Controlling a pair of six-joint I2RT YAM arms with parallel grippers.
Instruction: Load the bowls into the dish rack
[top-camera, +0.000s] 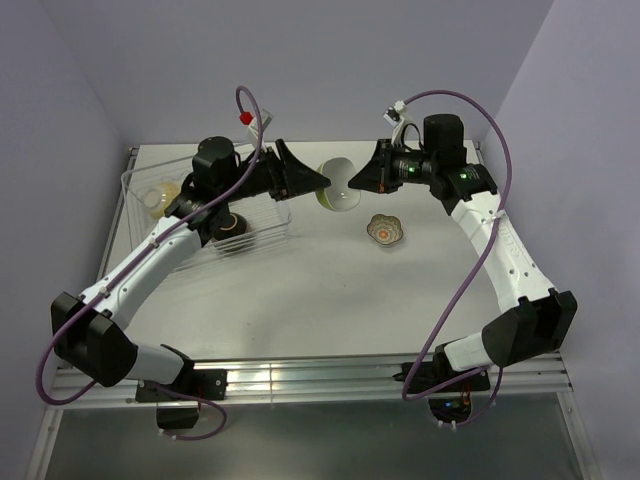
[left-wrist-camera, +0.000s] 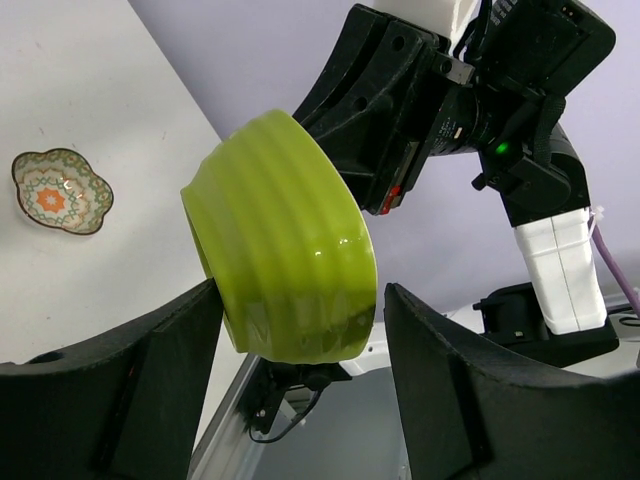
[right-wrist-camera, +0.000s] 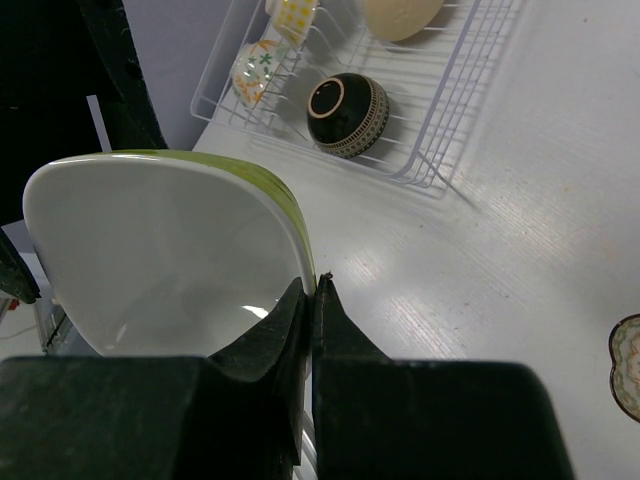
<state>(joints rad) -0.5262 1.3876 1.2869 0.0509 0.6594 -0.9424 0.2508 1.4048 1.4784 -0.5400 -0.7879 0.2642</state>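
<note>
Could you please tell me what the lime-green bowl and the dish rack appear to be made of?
The lime-green bowl looks like glazed ceramic: glossy ribbed green outside with sharp highlights, smooth white inside. The dish rack is thin wire, probably metal, white-coated or silvery; I cannot tell which.

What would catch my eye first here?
A lime-green bowl hangs in mid-air, its rim pinched by the right claw, the open left claw flanking its base. At left, a wire dish rack holds other bowls; a scalloped bowl lies on the table.
</note>
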